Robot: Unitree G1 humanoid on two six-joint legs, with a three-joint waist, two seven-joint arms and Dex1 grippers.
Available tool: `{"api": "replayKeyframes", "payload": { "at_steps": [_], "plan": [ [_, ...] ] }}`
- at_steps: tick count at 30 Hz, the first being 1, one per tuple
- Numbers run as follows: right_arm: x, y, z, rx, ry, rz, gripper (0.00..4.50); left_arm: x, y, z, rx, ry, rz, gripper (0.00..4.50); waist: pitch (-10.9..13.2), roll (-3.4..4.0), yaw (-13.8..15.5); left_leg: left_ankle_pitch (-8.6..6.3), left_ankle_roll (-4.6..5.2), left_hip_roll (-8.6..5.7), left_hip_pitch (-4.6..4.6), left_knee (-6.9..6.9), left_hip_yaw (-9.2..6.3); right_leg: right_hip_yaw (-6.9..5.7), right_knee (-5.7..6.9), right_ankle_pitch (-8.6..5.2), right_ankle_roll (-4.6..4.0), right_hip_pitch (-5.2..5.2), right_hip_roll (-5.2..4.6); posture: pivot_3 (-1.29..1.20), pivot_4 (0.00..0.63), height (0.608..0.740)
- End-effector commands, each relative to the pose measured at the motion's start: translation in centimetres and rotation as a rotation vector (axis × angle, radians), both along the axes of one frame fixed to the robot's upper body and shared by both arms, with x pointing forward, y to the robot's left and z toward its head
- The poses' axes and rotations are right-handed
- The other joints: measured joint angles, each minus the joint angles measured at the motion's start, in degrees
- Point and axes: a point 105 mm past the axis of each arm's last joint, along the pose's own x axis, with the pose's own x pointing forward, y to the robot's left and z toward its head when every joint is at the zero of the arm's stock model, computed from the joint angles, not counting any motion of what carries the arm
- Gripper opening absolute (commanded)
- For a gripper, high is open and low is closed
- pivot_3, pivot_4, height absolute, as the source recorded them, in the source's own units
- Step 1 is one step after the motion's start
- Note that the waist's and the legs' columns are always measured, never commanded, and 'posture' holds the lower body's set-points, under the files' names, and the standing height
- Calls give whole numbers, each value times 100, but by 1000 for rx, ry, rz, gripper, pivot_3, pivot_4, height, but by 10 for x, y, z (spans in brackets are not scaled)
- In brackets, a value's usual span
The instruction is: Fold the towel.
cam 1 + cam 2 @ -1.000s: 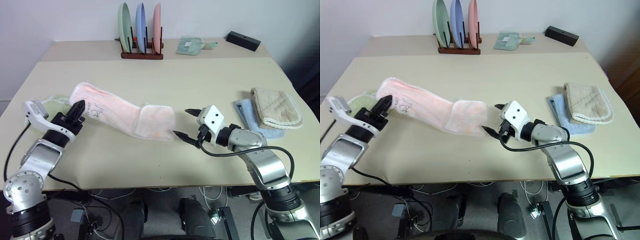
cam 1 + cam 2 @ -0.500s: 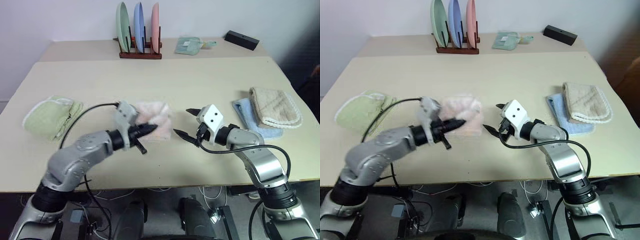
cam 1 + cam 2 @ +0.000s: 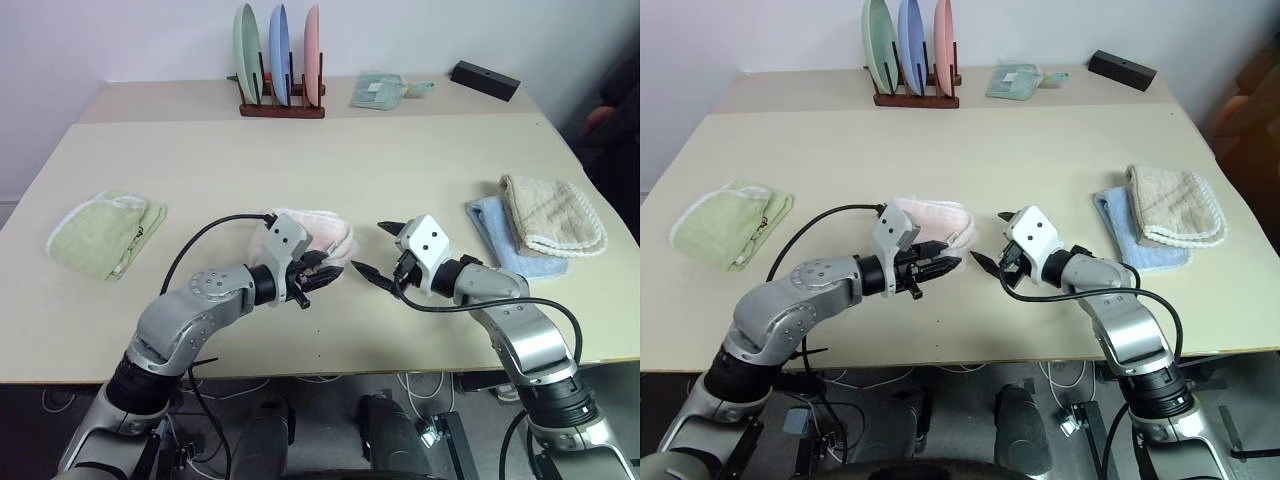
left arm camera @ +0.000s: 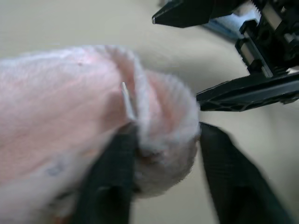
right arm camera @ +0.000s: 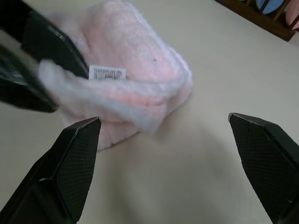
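Observation:
The pale pink towel [image 3: 312, 232] lies folded into a thick bundle at the middle of the table [image 3: 400, 170]. A white label [image 5: 107, 73] shows on its upper layer. My left gripper [image 3: 318, 275] sits at the towel's near right edge. In the left wrist view its fingers [image 4: 112, 182] stand apart, with the rolled edge of the towel [image 4: 154, 126] between them. My right gripper [image 3: 370, 248] hovers just right of the towel, wide open and empty, pointing at it. The right wrist view looks across at the towel [image 5: 135, 79].
A light green folded towel [image 3: 105, 232] lies at the left. A beige towel [image 3: 552, 228] rests on a blue cloth [image 3: 490, 222] at the right. At the back stand a plate rack [image 3: 282, 60], a teal cloth [image 3: 385, 90] and a black box [image 3: 486, 80]. A person [image 3: 612, 115] is at the right edge.
My left arm swung right, carrying the towel's left end over onto its right half, and its jaws have spread apart. The right gripper has stayed in place.

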Motion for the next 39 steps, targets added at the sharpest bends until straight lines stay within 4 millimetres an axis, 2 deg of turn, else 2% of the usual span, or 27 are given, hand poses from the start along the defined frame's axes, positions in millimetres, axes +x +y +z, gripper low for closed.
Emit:
{"api": "replayKeyframes", "payload": {
  "at_steps": [1, 2, 3, 4, 5, 6, 8, 10, 13, 14, 15, 18, 20, 23, 25, 27, 29, 33, 39],
  "plan": [
    [-1, -1, 16, 15, -60, 4, 4500, -13, 24, 39, -134, -75, -40, 4016, 0, 0, -26, 0, 0, 1, 0, -1, 0, 0, 1, 0, 0, -2, 0, 0, 150, 740],
    [0, -2, 17, 15, -61, 4, 4500, -15, 28, 43, -151, -82, -48, 4458, 1, 1, -21, 0, 0, 3, 1, -3, 1, 1, 3, 0, 0, -4, 0, 0, 150, 740],
    [0, -2, 17, 15, -61, 4, 4500, -16, 30, 45, -159, -83, -51, 4458, 1, 1, -8, 0, 0, 3, 1, -3, 0, 0, 6, 0, 0, -5, 0, 0, 150, 740],
    [0, -4, 21, 21, -63, 4, 4237, -10, 48, 53, -199, -79, 9, 4493, 1, 1, 2, 0, 0, 3, 1, -3, -2, -1, 6, -1, -1, -5, 0, 0, 150, 740],
    [0, -5, 25, 25, -69, 6, 3944, -3, 68, 61, -229, -88, 81, 4325, 1, 1, 8, 0, 0, 2, 0, -1, -1, 0, 6, -1, -1, -4, 0, 0, 150, 740],
    [1, -5, 29, 30, -78, 7, 3740, 3, 85, 67, -252, -100, 145, 3986, 1, 1, 8, 0, 0, 2, -1, 1, -1, -1, 5, -1, -2, -3, 0, 0, 150, 740],
    [3, -3, 36, 46, -93, 11, 2737, 7, 101, 77, -285, -117, 196, 3038, 1, 1, 6, 0, 0, 2, 1, 4, -2, -2, 7, -1, -2, -2, 0, 0, 150, 740],
    [4, 3, 45, 74, -107, 24, 1734, 8, 106, 83, -290, -145, 209, 2062, 1, 1, 4, 0, 0, 1, 2, 2, -2, -1, 8, -1, -2, -2, 0, 0, 150, 740],
    [5, 10, 53, 98, -116, 38, 167, 15, 109, 82, -259, -152, 244, 444, 2, -1, 20, 0, 0, 0, 0, 3, -2, -2, 6, 0, 0, 0, 0, 0, 150, 740],
    [5, 10, 54, 99, -116, 39, 0, 16, 109, 81, -258, -152, 245, 21, 2, -1, 18, 0, 0, 0, 0, 3, -2, -2, 6, 1, 0, 0, 0, 0, 150, 740],
    [6, 10, 54, 100, -115, 38, 0, 16, 109, 81, -257, -152, 246, 21, 2, -1, 16, 0, 0, 0, 0, 2, -2, -2, 5, 1, 1, 0, 0, 0, 150, 740],
    [15, 31, 70, 157, -130, 65, 0, 30, 76, 49, -111, -167, 186, 21, 2, 1, 12, 1, -1, -1, 2, 3, -1, -1, 7, 2, 1, 0, 0, 0, 150, 740],
    [15, 51, 69, 161, -109, 122, 0, 35, 62, 32, -88, -148, 149, 21, 1, 0, 2, 4, -7, -1, 3, 3, 1, 0, 8, 5, -5, 0, 0, 0, 150, 740],
    [22, 77, 57, 169, -48, 150, 0, 37, 52, 6, -47, -103, 99, 21, 1, -2, -37, 4, -7, 2, 4, -4, 0, -1, 8, 6, -1, -7, 4, 0, 150, 740],
    [33, 87, 34, 124, 2, 107, 0, 39, 54, -15, 6, -78, 101, 21, 0, -1, -40, 4, -7, 5, 10, -18, -1, -1, 15, 7, 0, -12, 7, 0, 150, 740],
    [36, 91, 18, 102, 38, 95, 0, 40, 56, -24, 25, -71, 103, 21, 1, 0, -26, 6, -9, 5, 11, -27, -1, -1, 20, 7, 0, -18, 7, 0, 150, 740],
    [36, 94, 11, 109, 64, 101, 0, 40, 56, -27, 27, -77, 97, 21, 1, 0, -15, 6, -10, 4, 4, -28, -1, 0, 20, 7, 0, -25, 6, 0, 150, 740],
    [40, 91, -37, 76, 179, 40, 0, 45, 62, -40, -29, -43, 157, 21, -3, -3, -3, 6, -10, 2, 10, -26, -1, -1, 17, 8, 1, -15, 3, 0, 150, 740],
    [40, 81, -54, 60, 196, 15, 0, 44, 65, -47, -77, -26, 194, 21, -7, 0, -23, 6, -10, 3, 19, -27, -1, -1, 20, 7, 2, -9, 4, 0, 150, 740]
  ]
}}
